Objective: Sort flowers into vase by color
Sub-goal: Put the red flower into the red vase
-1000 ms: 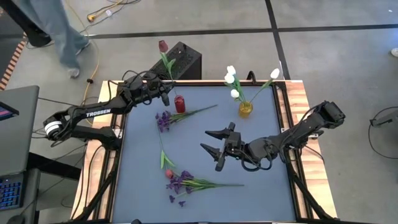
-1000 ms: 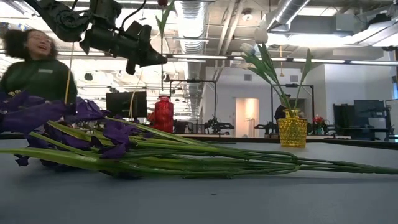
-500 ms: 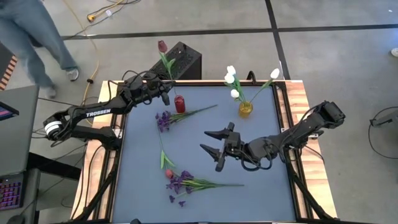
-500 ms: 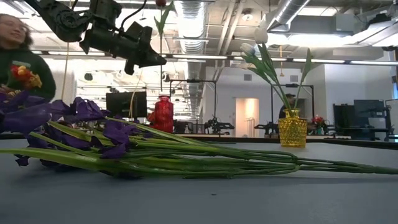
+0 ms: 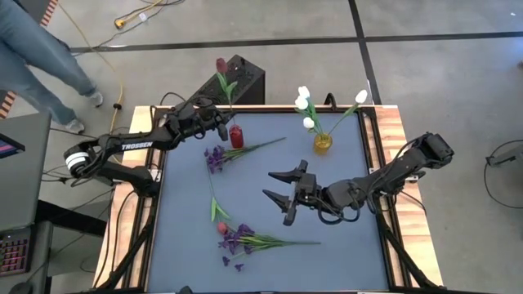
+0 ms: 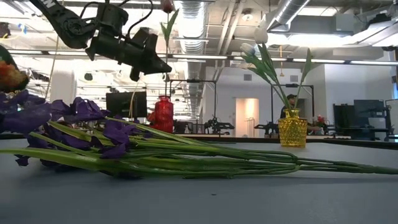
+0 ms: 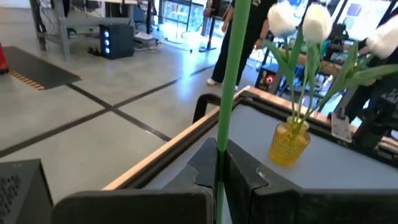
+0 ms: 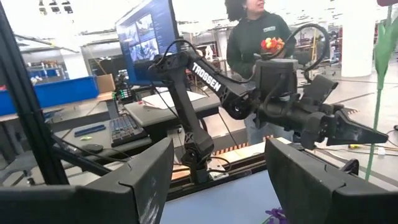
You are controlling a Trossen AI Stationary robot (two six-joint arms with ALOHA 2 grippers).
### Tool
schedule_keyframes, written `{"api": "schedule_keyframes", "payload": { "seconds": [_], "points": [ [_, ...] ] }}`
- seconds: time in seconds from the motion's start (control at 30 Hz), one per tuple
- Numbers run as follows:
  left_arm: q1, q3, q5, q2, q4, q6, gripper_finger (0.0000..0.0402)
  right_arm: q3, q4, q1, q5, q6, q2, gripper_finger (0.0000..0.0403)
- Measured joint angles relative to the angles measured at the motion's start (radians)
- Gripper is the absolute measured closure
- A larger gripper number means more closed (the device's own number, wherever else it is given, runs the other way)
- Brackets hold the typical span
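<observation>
My left gripper [image 5: 221, 125] is shut on a red-budded flower [image 5: 221, 64], held upright over the red vase [image 5: 236, 136] at the far left; it also shows in the low view [image 6: 155, 64]. The yellow vase [image 5: 323, 141] holds white tulips [image 5: 304, 102]. A purple flower [image 5: 216, 157] lies flat on the mat near the red vase. Purple flowers [image 5: 239, 238] and a red bud [image 5: 221, 228] lie near the front. My right gripper [image 5: 282, 192] hovers open and empty mid-table. My left gripper pinches the flower's green stem [image 7: 221, 134] between its two fingers, well below the bud. The fingers come level from the table's left and lie across the stem. The stem stands nearly upright with the bud [image 6: 166, 5] on top. Its lower end is below the gripper.
A black box [image 5: 243, 77] stands just beyond the table's far edge. A person [image 8: 255, 31] holding flowers stands past the left side, and legs [image 5: 37, 57] show on the floor there. The mat [image 5: 343, 245] lies bare at the front right.
My left gripper has moved a little toward the table's right edge and tipped downward, carrying the red-budded flower with it, so the bud now sits farther right. The person beside the table has walked off to the left.
</observation>
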Motion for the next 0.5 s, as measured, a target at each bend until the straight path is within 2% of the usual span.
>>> {"api": "schedule_keyframes", "payload": {
  "seconds": [0.5],
  "points": [
    [0.0,0.0,-0.028,0.0,-0.129,0.056,0.0391,0.0,0.007,-0.004,-0.003,-0.013,0.0,0.0125]
  ]
}}
